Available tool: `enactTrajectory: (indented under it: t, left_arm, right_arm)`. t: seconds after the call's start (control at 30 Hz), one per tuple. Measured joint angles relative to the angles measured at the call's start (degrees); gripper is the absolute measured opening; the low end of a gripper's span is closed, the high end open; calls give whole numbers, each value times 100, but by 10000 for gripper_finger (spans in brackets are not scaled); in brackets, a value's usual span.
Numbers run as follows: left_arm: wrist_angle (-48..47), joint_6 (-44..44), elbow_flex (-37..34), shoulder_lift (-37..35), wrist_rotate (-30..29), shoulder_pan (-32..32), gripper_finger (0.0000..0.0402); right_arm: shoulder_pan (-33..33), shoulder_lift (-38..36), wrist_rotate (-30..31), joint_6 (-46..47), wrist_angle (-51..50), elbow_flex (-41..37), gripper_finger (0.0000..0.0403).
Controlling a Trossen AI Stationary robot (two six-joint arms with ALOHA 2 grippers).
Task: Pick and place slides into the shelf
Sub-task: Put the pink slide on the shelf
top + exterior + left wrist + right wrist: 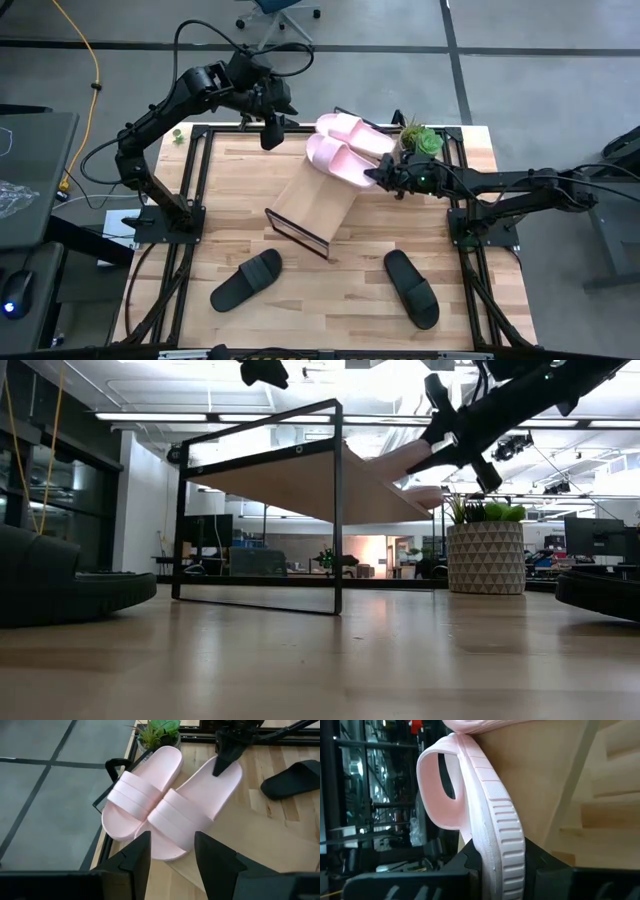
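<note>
Right tool (385, 176) is pinched onto the heel edge of one pale pink slide (340, 160), sole rim clamped between my two fingers; the right wrist view shows the ribbed sole edge (505, 845) running straight down into the grip. That slide lies on the far end of the shelf (310, 210), beside its pink mate (355, 133), the two touching along their sides.

Left tool (271, 133) hangs above the far end of the shelf, fingers apart and holding nothing, looking down on both pink slides.

Two black slides remain on the table: one (246, 280) near the front left, one (412, 288) near the front right, well apart from each other and from the shelf.

Handling judgement: these look like moulded foam, so light, slightly springy, matte and not slippery. Nothing fragile. The sole should flex a little under a pinch, so an edge hold at the heel lets the toe droop and swing. The wide strap (132, 797) is probably the softer part and would fold if squeezed.

Best holds, as I read it: the sole rim at heel or side, where the ribbing gives bite. On the level board a released slide should stay put if I let go gently.
</note>
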Motion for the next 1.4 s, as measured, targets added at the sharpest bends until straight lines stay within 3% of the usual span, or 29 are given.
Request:
enactTrajectory:
  t: [0.97, 1.4]
  left_arm:
    - [-94, 0, 0, 0, 27, 2, 140]
    - [-131, 0, 0, 0, 43, 1, 140]
  right_arm:
    - [-2, -2, 400, -86, -171, 0, 44]
    - [-13, -7, 744, -147, -274, 0, 121]
